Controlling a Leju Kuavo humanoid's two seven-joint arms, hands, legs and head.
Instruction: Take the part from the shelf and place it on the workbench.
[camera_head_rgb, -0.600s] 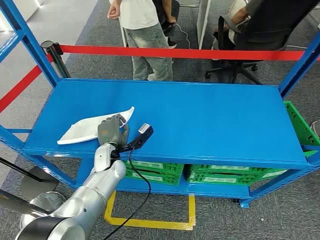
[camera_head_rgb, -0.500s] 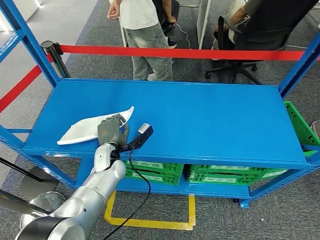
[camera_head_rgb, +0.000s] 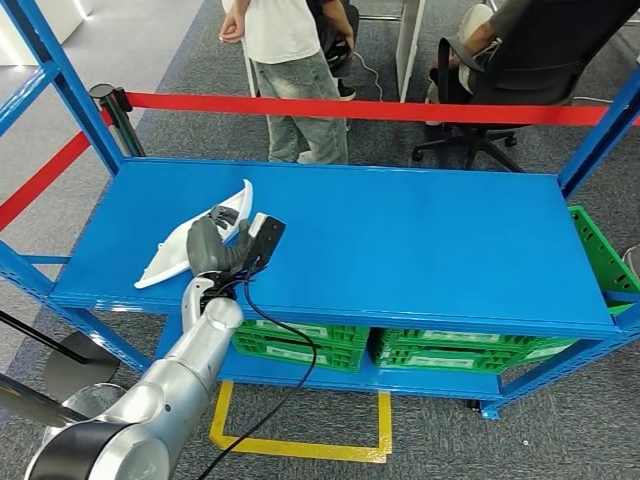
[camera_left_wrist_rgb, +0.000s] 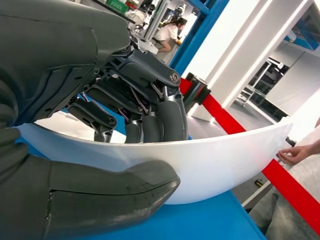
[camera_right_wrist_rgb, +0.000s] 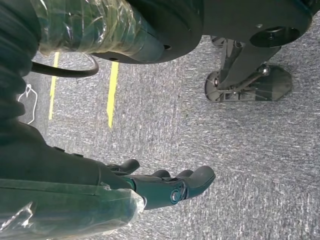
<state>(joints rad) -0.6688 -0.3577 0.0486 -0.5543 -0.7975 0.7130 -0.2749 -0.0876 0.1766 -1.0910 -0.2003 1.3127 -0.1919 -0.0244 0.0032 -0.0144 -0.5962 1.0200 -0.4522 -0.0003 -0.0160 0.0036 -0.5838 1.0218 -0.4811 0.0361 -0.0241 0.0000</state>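
The part (camera_head_rgb: 167, 257) is a long, curved white plastic piece, tilted above the left end of the blue shelf (camera_head_rgb: 407, 240) with its pointed far end raised. My left hand (camera_head_rgb: 216, 240) grips it near the middle. In the left wrist view the thumb (camera_left_wrist_rgb: 113, 187) presses one face of the white part (camera_left_wrist_rgb: 219, 160) and the dark fingers (camera_left_wrist_rgb: 151, 120) wrap over its other side. My right hand (camera_right_wrist_rgb: 166, 186) hangs over grey carpet, fingers stretched out and holding nothing.
A red barrier tape (camera_head_rgb: 362, 108) runs behind the shelf, with a standing person (camera_head_rgb: 294, 60) and a seated person (camera_head_rgb: 521, 50) beyond it. Green crates (camera_head_rgb: 453, 350) sit on the lower level. Blue uprights (camera_head_rgb: 68, 90) frame the shelf ends. Yellow tape (camera_head_rgb: 302, 446) marks the floor.
My left hand has moved up and farther over the shelf with the white part in it. The part no longer lies flat; its pointed end now tilts upward.
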